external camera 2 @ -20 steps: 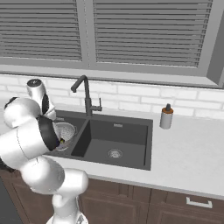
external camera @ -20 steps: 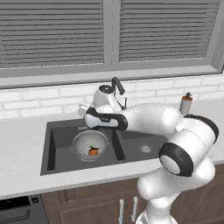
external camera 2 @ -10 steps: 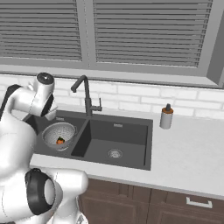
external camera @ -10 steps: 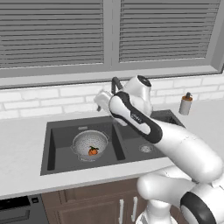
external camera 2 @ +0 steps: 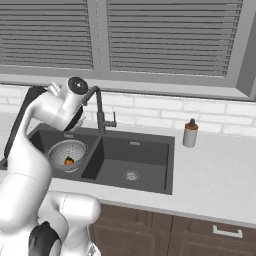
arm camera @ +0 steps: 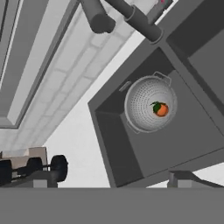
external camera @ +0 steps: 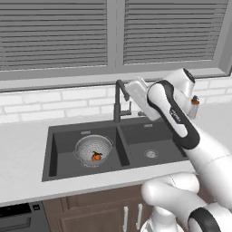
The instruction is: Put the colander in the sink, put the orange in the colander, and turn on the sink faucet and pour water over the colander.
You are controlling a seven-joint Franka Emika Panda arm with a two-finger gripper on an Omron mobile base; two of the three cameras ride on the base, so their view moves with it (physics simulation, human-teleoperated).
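I see a pale grey countertop [external camera 2: 220,185] under a shuttered window [external camera: 113,36]. One double sink [external camera: 136,131], one colander [external camera: 93,149], one orange [external camera: 96,157], one faucet [external camera: 118,102]. Claw [arm camera: 109,180] jaws apart.

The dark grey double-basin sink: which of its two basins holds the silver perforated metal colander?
The left basin of the sink holds the colander, with the small orange inside. The right basin shows just its round silver drain.

Arm [external camera: 199,149]: glossy white rounded shells, bulbous segments. Dark grey bands at joints; black curved strip with small markings along one link. Round dark cap on upper joint [external camera 2: 77,85].
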